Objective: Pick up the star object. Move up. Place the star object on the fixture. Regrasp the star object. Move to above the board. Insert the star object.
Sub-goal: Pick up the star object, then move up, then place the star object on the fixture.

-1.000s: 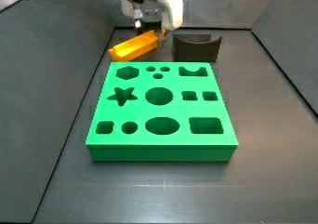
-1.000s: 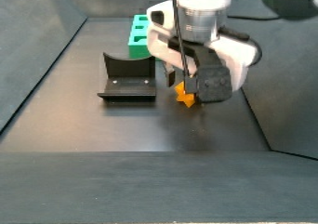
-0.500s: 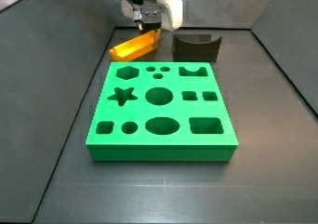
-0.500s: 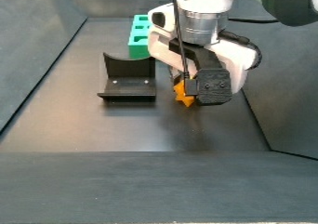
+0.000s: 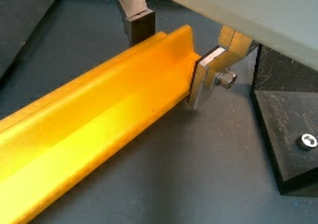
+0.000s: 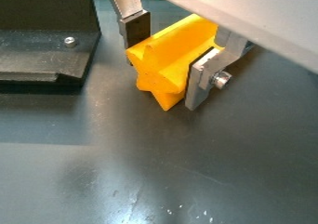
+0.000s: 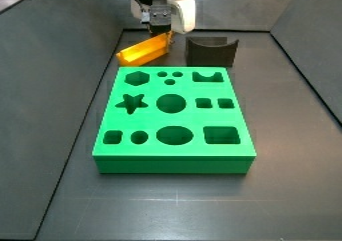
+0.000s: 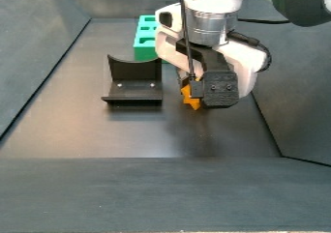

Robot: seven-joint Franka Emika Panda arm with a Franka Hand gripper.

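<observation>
Because the star object (image 5: 112,107) looks like stiff, smooth plastic, judge it light but slippery; you want the pads on opposite ridges, near one end. At upper left of a side view, the gripper (image 7: 160,23) has its fingers (image 6: 205,77) clamped on it, just beside the fixture (image 7: 211,50), behind the board (image 7: 174,120).

I see a dark grey floor (image 7: 287,175) carrying the board (image 7: 174,121) flat at its centre and the fixture (image 7: 211,51) just beyond the board's far edge. The gripper (image 7: 162,25) sits low over the floor beside the fixture, fingers (image 5: 209,72) around the star object (image 7: 144,49).
</observation>
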